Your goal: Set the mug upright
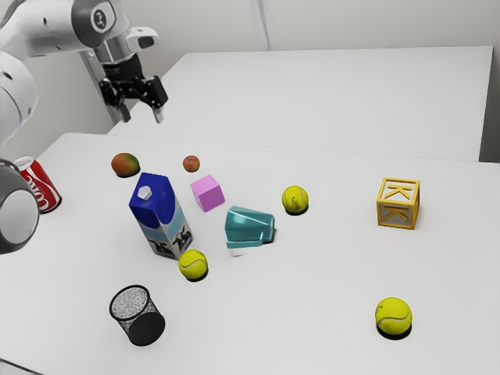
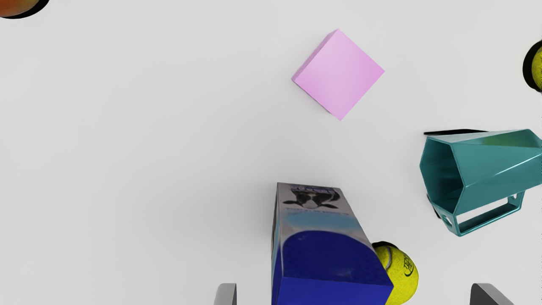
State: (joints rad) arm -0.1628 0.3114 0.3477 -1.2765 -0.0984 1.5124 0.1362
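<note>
The teal mug [image 1: 249, 226] lies on its side on the table, between the pink cube and a tennis ball. In the wrist view the mug [image 2: 495, 165] shows its open mouth facing the pink cube's side of the scene, with its handle out to one side. High above the table at the exterior view's upper left, the gripper [image 1: 141, 116] hangs well away from the mug. Its fingertips [image 2: 353, 294] stand wide apart in the wrist view, open and holding nothing, with the milk carton's top showing between them from below.
A tall blue milk carton [image 1: 162, 215] stands close to a tennis ball [image 1: 193, 265] and the pink cube [image 1: 208, 193]. Another tennis ball [image 1: 295, 199] sits beyond the mug. Also around are a mesh cup [image 1: 137, 315], yellow block [image 1: 398, 203], red can [image 1: 39, 185] and mango [image 1: 125, 164].
</note>
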